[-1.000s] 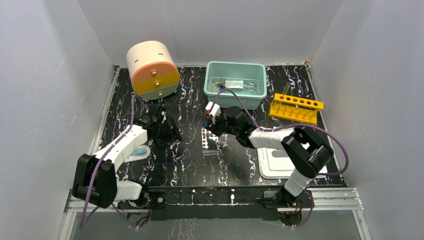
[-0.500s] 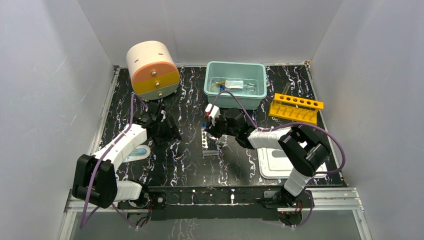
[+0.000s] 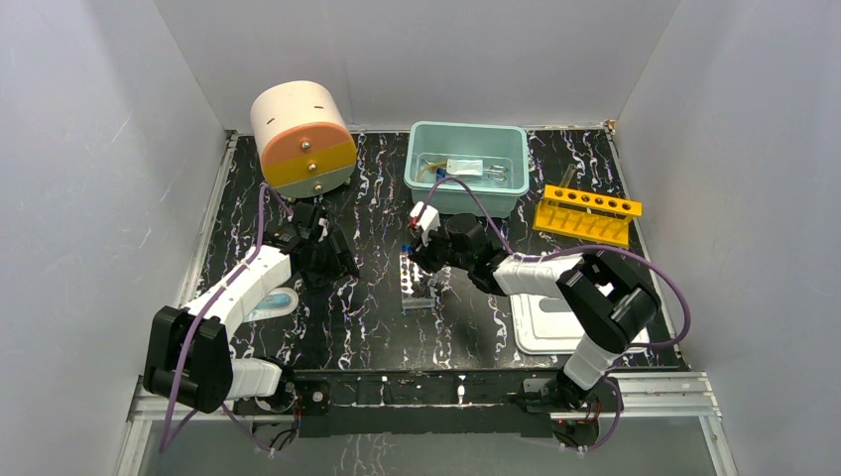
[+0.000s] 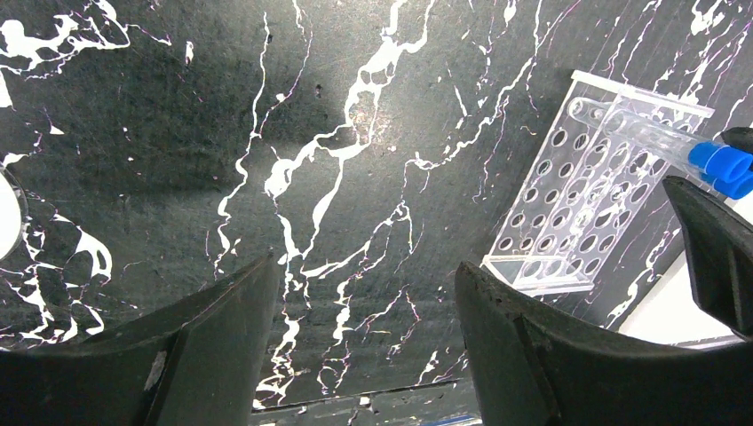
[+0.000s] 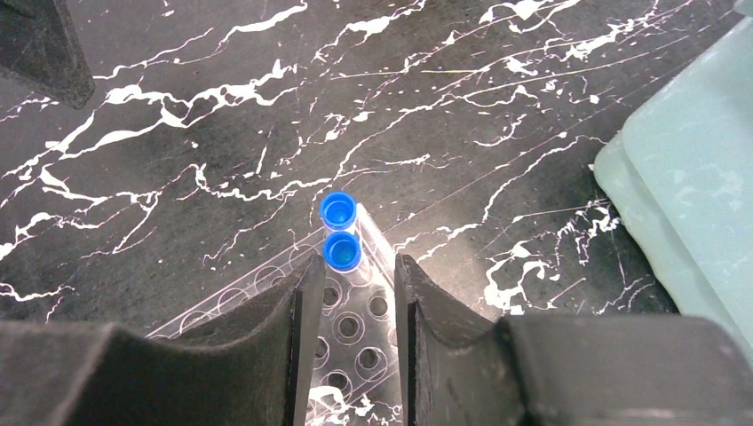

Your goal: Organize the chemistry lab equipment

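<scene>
Two capped tubes (image 5: pixel 341 252) in well plate (image 4: pixel 568 213); teal bin (image 3: pixel 496 203) beyond.

No lettering, number, brand or sign legible in any view; white tag (image 3: pixel 464 165) in the teal bin (image 3: pixel 412 164) is too small to tell whether it carries print.

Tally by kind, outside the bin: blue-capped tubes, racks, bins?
Blue-capped tubes: 2
Clear holed rack: 1
Yellow holed rack: 1
Teal bin: 1
Total: 5
</scene>
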Robot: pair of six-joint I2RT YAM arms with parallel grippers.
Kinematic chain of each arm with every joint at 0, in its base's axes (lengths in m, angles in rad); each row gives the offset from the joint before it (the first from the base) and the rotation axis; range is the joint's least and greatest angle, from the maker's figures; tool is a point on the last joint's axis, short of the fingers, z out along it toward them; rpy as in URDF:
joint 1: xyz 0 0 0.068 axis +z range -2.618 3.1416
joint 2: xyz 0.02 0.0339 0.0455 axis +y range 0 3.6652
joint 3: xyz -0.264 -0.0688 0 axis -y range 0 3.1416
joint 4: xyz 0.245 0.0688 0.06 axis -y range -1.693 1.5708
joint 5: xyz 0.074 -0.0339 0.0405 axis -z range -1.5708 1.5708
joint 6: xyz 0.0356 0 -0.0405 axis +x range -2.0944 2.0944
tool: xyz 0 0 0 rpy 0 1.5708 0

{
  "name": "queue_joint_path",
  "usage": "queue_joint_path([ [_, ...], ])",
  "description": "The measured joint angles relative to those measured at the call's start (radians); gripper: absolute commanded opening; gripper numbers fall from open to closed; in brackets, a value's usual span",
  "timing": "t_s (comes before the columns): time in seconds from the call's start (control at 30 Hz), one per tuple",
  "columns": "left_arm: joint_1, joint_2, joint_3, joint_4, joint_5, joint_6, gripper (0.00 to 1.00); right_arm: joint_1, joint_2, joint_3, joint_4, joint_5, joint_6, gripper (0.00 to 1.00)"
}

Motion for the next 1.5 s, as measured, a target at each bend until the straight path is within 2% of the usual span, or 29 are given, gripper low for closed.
queue_joint_path([
  [0.33, 0.000, 0.000, 0.000, 0.000, 0.000, -0.002, 0.70, 0.000, -0.033, 0.000, -0.024, 0.038, 0.029, 0.49],
  [0.8, 0.000, 0.000, 0.000, 0.002, 0.000, -0.007, 0.70, 0.000, -0.043, 0.024, -0.066, 0.112, 0.089, 0.47],
  [1.07, 0.000, -0.003, 0.000, 0.003, 0.000, -0.008, 0.70, 0.000, -0.056, 0.024, -0.098, 0.103, 0.094, 0.50],
  [1.33, 0.000, -0.016, 0.003, 0.008, -0.002, -0.003, 0.71, 0.000, -0.224, 0.032, -0.227, 0.071, 0.105, 0.60],
  [1.5, 0.000, -0.034, 0.022, 0.032, -0.010, 0.001, 0.72, -0.001, -0.365, 0.094, -0.402, 0.213, 0.197, 0.62],
])
